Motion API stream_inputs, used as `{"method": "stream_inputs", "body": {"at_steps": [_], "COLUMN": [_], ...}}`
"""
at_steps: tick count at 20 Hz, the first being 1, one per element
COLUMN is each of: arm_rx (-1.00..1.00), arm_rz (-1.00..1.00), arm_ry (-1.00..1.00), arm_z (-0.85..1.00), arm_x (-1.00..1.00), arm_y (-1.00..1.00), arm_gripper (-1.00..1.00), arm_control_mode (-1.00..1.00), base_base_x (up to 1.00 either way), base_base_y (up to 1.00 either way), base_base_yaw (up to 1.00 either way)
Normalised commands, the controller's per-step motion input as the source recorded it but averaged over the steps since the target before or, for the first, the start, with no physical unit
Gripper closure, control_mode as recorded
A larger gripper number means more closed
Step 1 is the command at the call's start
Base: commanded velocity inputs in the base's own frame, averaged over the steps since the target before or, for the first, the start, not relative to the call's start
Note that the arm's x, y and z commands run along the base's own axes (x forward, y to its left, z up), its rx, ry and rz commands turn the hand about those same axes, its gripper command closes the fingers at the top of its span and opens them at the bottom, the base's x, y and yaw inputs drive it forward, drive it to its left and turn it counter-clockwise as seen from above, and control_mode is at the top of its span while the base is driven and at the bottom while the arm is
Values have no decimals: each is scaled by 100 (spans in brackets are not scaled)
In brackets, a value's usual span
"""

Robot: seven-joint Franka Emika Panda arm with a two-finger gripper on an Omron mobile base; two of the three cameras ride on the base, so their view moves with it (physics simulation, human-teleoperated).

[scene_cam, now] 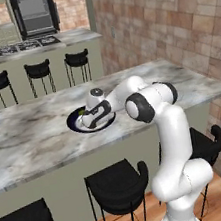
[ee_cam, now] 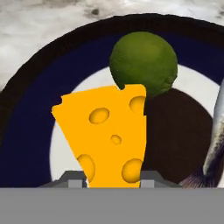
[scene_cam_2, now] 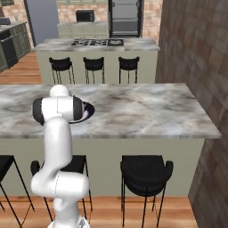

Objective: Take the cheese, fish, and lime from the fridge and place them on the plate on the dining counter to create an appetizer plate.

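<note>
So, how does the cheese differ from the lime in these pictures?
The cheese is a flat yellow-orange wedge with holes; the lime is a round green ball. The cheese stands between the gripper's fingertips, while the lime rests free on the plate. In the hand view the cheese overlaps the lower part of the lime. Both are over the same plate, next to the fish.

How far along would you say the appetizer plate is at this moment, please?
Nearly finished. The lime and the fish already lie on the plate, which sits on the dining counter. The cheese is in hand: the gripper holds it between its fingers just over the plate. What is left is to let go of the cheese there and withdraw.
</note>
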Motion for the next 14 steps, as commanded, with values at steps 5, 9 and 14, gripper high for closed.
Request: {"method": "stream_inputs", "body": {"at_steps": [5,9,14], "arm_rx": [0,0,0], "arm_rz": [0,-1,-4], "arm_ry": [0,0,0], "arm_z": [5,33,61], "arm_x": [-1,-58,-82], "arm_y": [0,0,-1], "arm_gripper": [-100,-100,-100], "arm_control_mode": [-100,-100,-100], "base_base_x": [0,0,0], "base_base_y": [0,0,0], "base_base_yaw": [0,0,0]}}
